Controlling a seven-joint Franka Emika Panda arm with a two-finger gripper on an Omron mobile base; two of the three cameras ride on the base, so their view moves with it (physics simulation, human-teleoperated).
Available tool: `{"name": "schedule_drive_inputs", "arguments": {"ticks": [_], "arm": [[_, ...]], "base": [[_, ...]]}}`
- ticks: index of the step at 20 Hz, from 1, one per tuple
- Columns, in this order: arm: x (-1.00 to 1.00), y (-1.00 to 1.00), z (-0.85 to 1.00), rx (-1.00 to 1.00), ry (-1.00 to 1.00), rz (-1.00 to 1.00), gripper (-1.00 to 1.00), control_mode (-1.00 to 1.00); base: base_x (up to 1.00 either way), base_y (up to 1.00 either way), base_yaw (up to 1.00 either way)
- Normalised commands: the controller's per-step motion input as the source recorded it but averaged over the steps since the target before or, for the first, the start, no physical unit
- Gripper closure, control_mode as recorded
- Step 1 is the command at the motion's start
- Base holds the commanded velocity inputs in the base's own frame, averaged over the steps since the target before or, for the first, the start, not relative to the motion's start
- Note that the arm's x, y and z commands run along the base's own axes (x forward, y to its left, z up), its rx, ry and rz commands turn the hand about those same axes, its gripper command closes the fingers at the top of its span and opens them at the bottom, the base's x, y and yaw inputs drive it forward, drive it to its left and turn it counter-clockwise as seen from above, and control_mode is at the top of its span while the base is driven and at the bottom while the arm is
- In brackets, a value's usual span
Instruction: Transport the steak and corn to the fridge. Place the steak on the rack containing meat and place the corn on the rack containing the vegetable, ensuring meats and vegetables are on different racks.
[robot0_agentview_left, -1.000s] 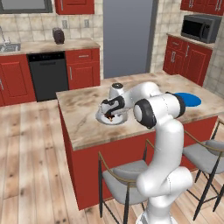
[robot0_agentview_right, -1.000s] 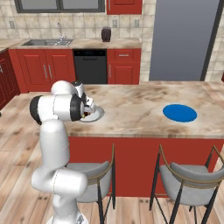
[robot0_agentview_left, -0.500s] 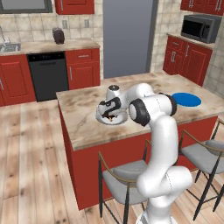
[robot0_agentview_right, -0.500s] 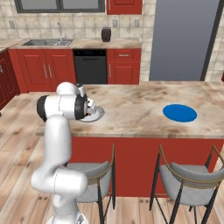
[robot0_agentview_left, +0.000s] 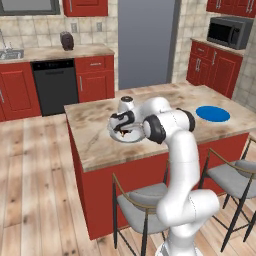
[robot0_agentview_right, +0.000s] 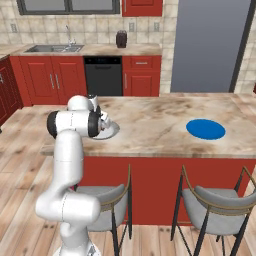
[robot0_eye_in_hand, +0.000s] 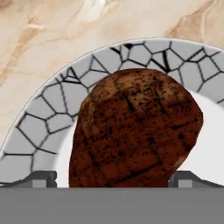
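Observation:
The steak (robot0_eye_in_hand: 131, 131), a dark reddish-brown lump, lies on a round plate with a grey mosaic rim (robot0_eye_in_hand: 43, 118) on the island counter. My gripper (robot0_eye_in_hand: 113, 179) is open, with one fingertip (robot0_eye_in_hand: 41, 178) on each side of the steak, low over the plate. In the left base view the gripper (robot0_agentview_left: 125, 130) points down onto the plate (robot0_agentview_left: 112, 136); in the right base view the plate (robot0_agentview_right: 112, 131) shows beside my forearm. The grey fridge (robot0_agentview_left: 145, 40) (robot0_agentview_right: 207, 45) stands shut at the back, hiding its racks. The corn is out of view.
A blue round plate (robot0_agentview_left: 212, 113) (robot0_agentview_right: 205, 128) lies further along the island. Two stools (robot0_agentview_right: 210, 200) stand at the island's near side. Red cabinets, a black dishwasher (robot0_agentview_right: 104, 75), a sink (robot0_agentview_right: 52, 48) and a microwave (robot0_agentview_left: 229, 31) line the walls.
The arm has leaned forward and the hand has come down closer to the plate, over the steak. The jaws have stayed open.

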Motion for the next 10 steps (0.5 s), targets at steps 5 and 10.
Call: {"name": "schedule_drive_inputs", "arguments": {"ticks": [5,10], "arm": [[0.19,0.00,-0.25,0.00,0.06,0.00,1.00,-1.00],[0.01,-0.03,-0.19,0.00,0.09,-0.01,1.00,-1.00]], "base": [[0.00,0.00,0.00],[0.00,0.00,0.00]]}}
